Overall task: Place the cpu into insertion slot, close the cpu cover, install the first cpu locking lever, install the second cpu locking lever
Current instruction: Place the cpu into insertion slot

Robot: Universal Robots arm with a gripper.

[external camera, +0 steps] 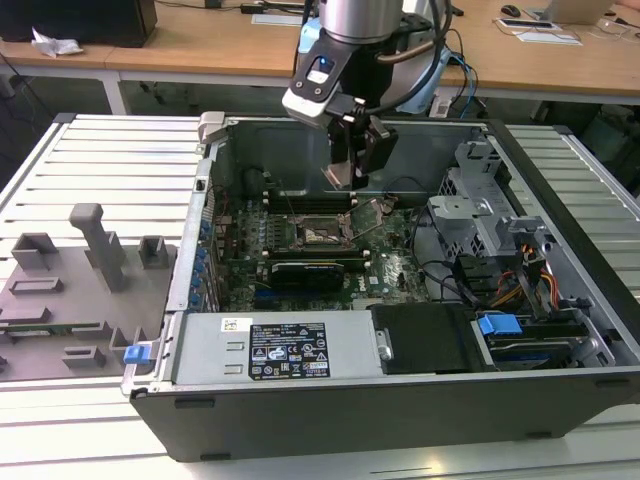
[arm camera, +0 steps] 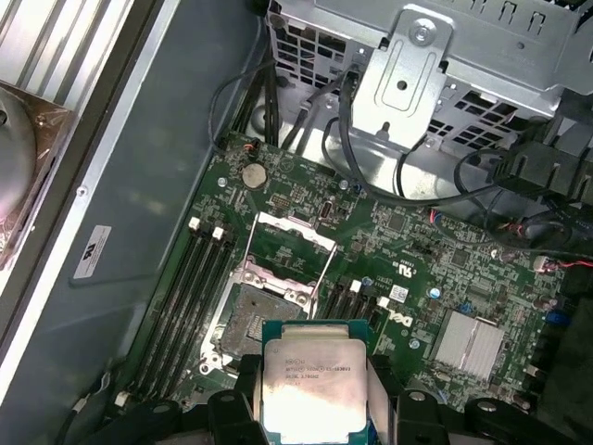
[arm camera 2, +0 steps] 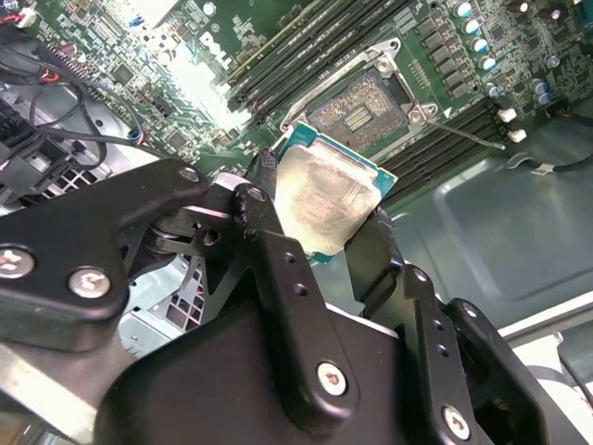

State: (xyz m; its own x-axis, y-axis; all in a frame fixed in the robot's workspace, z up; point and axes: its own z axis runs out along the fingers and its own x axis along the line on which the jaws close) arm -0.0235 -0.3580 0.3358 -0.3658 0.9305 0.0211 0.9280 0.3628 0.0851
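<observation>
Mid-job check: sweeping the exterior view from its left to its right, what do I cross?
Grey fixture tray → cpu gripped in the claw → metal drive cage. The insertion slot sits below the cpu, so unranked.

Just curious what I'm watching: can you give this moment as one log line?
gripper: shut on cpu | cpu: held over motherboard | insertion slot: empty | cpu cover: open
</observation>
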